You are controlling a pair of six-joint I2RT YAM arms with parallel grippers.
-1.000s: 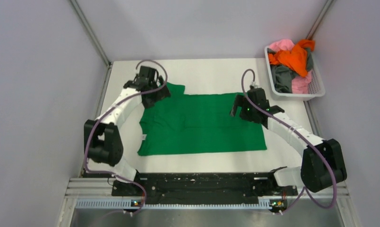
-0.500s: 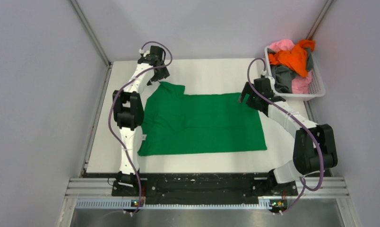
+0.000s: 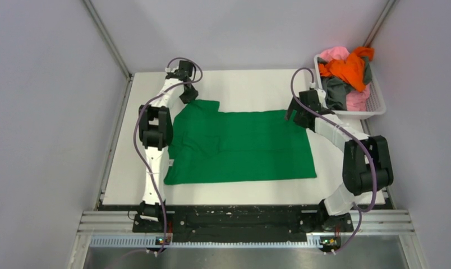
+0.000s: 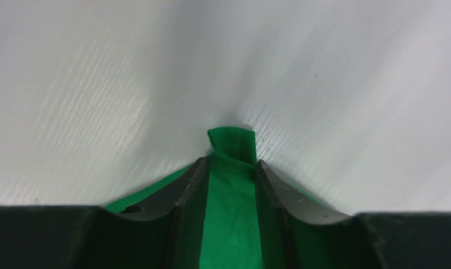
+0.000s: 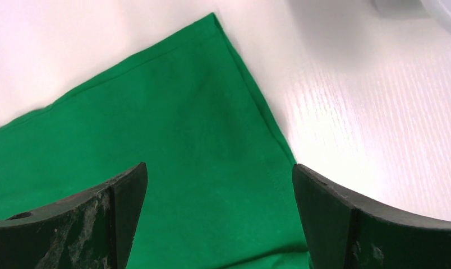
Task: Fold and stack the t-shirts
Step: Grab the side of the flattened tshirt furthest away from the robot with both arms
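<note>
A bright green t-shirt (image 3: 240, 145) lies spread flat on the white table (image 3: 245, 87). My left gripper (image 3: 188, 95) is at its far left sleeve corner. In the left wrist view the left gripper (image 4: 230, 165) has its jaws drawn in on a strip of green cloth (image 4: 231, 140), whose tip curls up past the fingertips. My right gripper (image 3: 293, 115) hovers over the shirt's far right corner. In the right wrist view this gripper (image 5: 219, 174) stands wide open above the green cloth (image 5: 156, 123), gripping nothing.
A white mesh basket (image 3: 376, 103) stands at the far right of the table. It holds crumpled orange (image 3: 349, 67), pink (image 3: 334, 53) and dark grey (image 3: 335, 89) t-shirts. Grey walls close in on both sides and the back.
Both arms stretched out to the shirt's far corners. The left gripper narrowed from wide open onto the sleeve corner. The right gripper stayed open and moved right to the far right corner.
</note>
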